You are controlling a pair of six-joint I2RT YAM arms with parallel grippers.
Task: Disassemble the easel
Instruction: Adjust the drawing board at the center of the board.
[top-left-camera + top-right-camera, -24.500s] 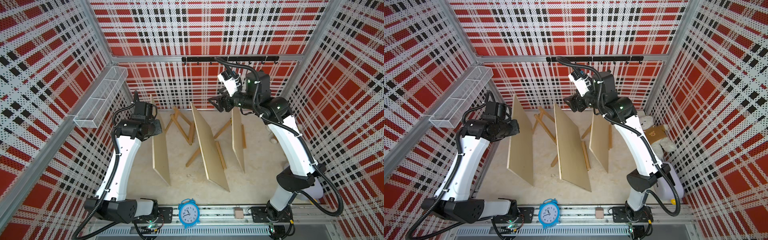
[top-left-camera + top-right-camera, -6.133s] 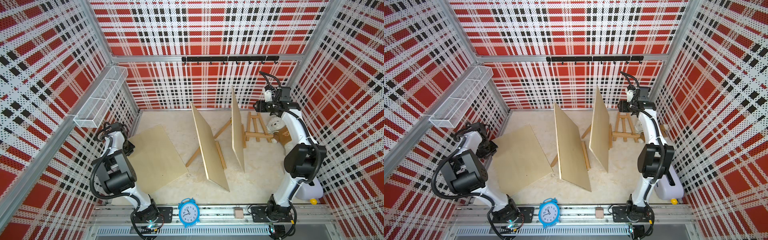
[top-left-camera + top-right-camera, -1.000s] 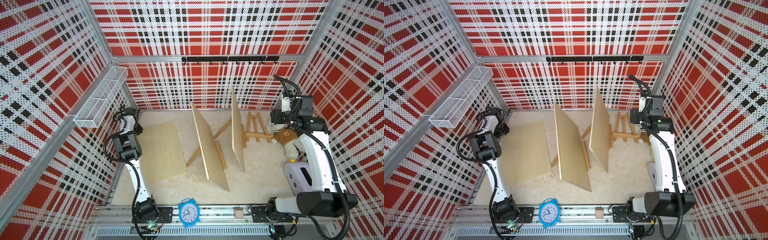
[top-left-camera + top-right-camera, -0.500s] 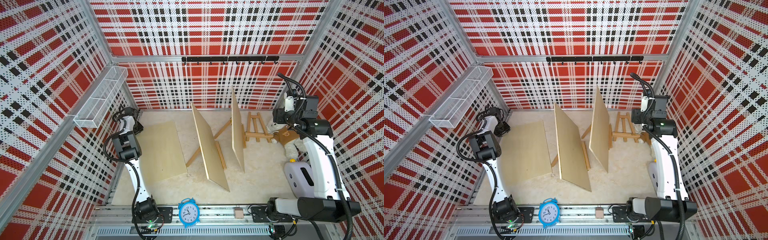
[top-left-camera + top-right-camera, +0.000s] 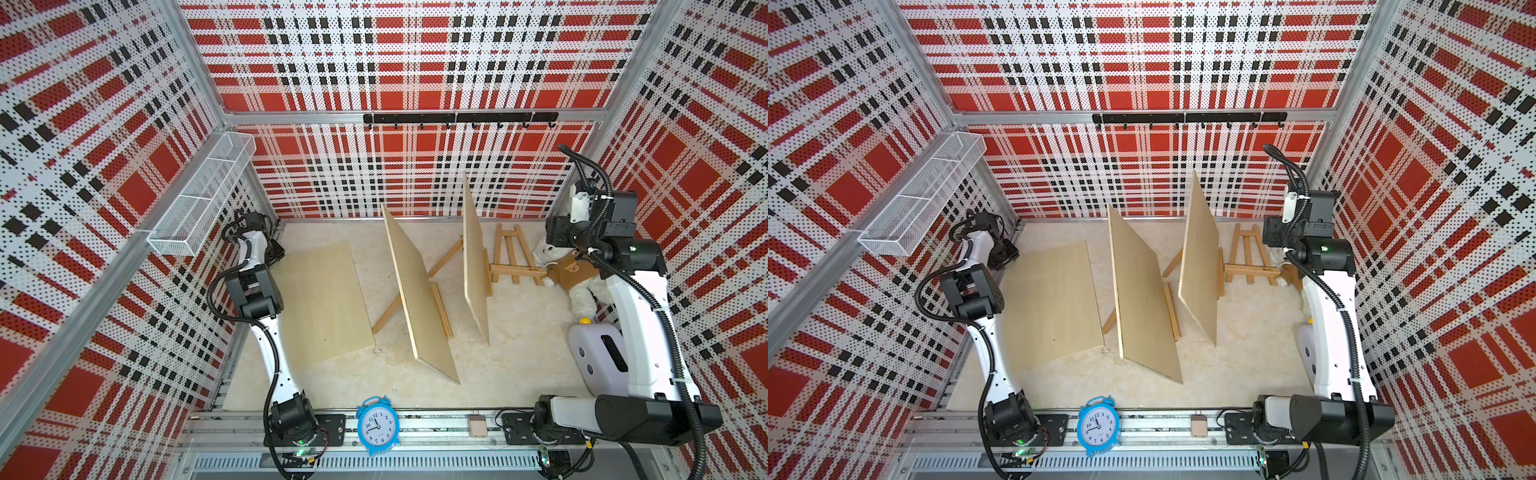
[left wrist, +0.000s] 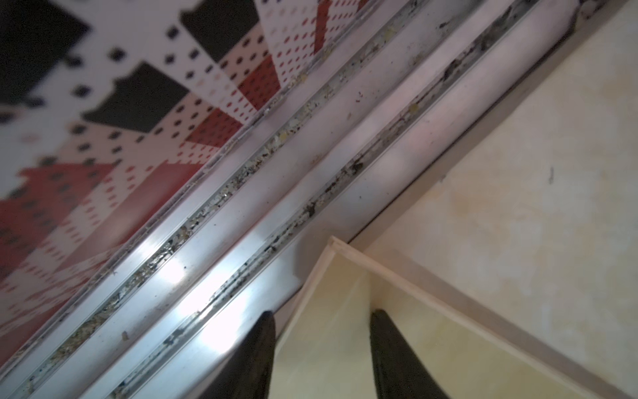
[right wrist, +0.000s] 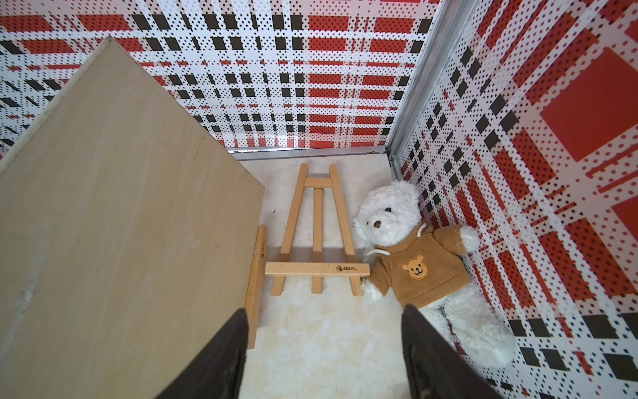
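Easel reads "Manes." on its ledge; left fingers spread over a board corner, right fingers spread, empty.

The pale marbled tabletop carried a flat board at nine o'clock and a tall leaning board at centre. A second leaning board stood toward one. A small easel lay flat at two, a teddy bear at three and a lilac device at four.

Left arm, right arm — white shells, black joints, ribbed cables
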